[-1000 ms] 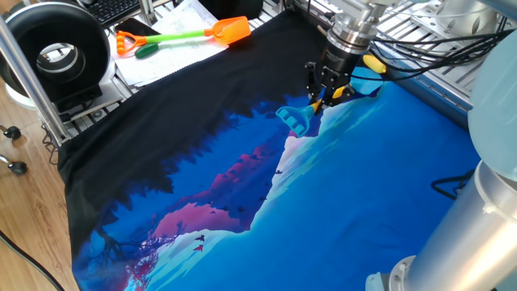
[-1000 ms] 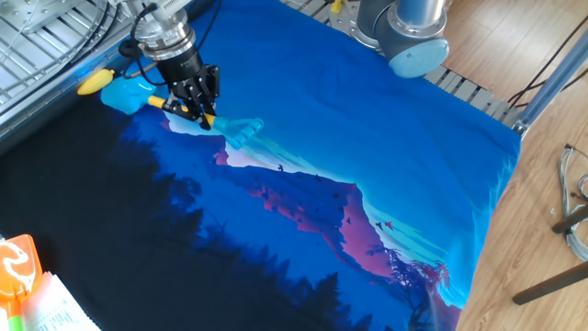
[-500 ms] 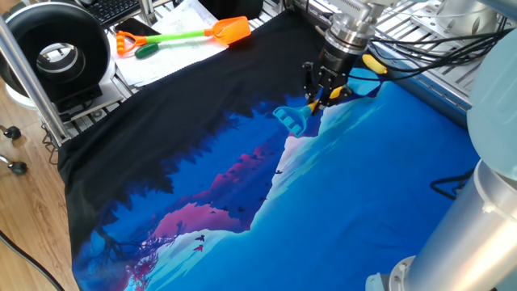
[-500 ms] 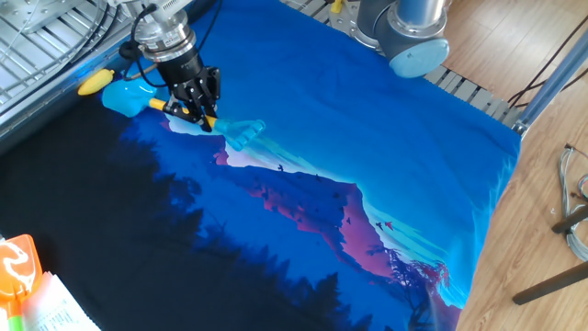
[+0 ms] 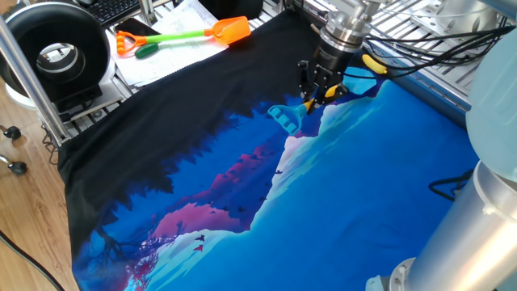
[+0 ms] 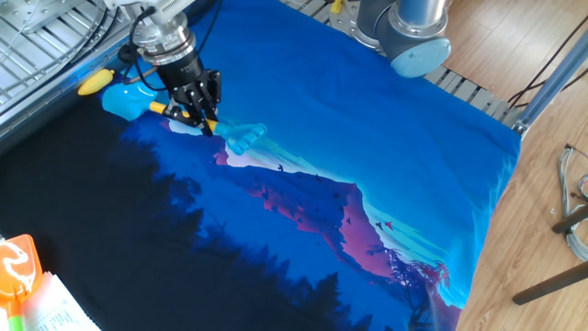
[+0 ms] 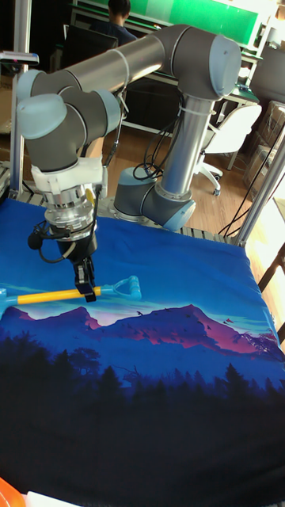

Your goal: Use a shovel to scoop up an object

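My gripper (image 6: 199, 118) is shut on the yellow shaft of the shovel (image 6: 162, 108), near its handle end. The shovel lies nearly level just above the blue printed cloth (image 6: 367, 119). Its blue D-handle (image 6: 243, 137) points toward the cloth's middle, and its light-blue blade (image 6: 124, 99) is at the far corner. The object (image 6: 95, 83), small, yellow and oval, lies right beside the blade's tip at the cloth's edge. In one fixed view the gripper (image 5: 313, 91) hides most of the shaft, with the handle (image 5: 284, 119) and object (image 5: 374, 63) on either side. The tall fixed view shows the gripper (image 7: 85, 291) on the shaft (image 7: 47, 297).
An orange-bladed, green-shafted toy shovel (image 5: 194, 34) lies on papers (image 5: 174, 52) past the cloth's dark end. A black round device (image 5: 55, 50) stands beside it. Metal rails (image 6: 41, 46) border the corner near the object. The arm's base (image 6: 409, 32) stands at the cloth's far edge.
The gripper has shifted slightly with the shovel, carrying the handle end a little toward the dark part of the cloth. The yellow object has not moved.
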Available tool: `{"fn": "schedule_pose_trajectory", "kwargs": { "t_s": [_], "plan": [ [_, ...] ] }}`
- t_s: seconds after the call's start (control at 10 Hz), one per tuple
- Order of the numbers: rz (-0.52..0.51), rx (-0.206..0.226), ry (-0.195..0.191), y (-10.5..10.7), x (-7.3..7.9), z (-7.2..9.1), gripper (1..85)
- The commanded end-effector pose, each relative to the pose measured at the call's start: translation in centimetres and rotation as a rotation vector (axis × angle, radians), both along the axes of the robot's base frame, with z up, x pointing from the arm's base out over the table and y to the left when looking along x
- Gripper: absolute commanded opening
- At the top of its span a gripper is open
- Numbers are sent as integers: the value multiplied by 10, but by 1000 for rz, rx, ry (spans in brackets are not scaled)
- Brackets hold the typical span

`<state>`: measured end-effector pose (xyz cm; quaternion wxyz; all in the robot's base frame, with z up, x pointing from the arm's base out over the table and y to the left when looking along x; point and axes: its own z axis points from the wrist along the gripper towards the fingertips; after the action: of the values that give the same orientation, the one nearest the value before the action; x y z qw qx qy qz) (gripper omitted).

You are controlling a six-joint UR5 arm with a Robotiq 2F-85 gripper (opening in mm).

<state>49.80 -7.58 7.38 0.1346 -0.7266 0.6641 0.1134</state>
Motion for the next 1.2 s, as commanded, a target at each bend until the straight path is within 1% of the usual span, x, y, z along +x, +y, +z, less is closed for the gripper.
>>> {"fn": "schedule_pose_trajectory", "kwargs": {
  "t_s": [0.0,0.2,0.3,0.5,0.7,0.9,1.1],
  "plan": [
    [-24,3,-3,-3,2,-1,20],
    [-40,18,0,-4,0,-3,20],
    [-50,18,2,-7,-1,-5,20],
    [-93,32,14,-11,-6,-8,20],
    [-103,41,18,-11,-8,-9,20],
    [-100,40,21,-14,-9,-8,20],
    [-73,22,-2,-21,-8,-10,20]
  ]
}}
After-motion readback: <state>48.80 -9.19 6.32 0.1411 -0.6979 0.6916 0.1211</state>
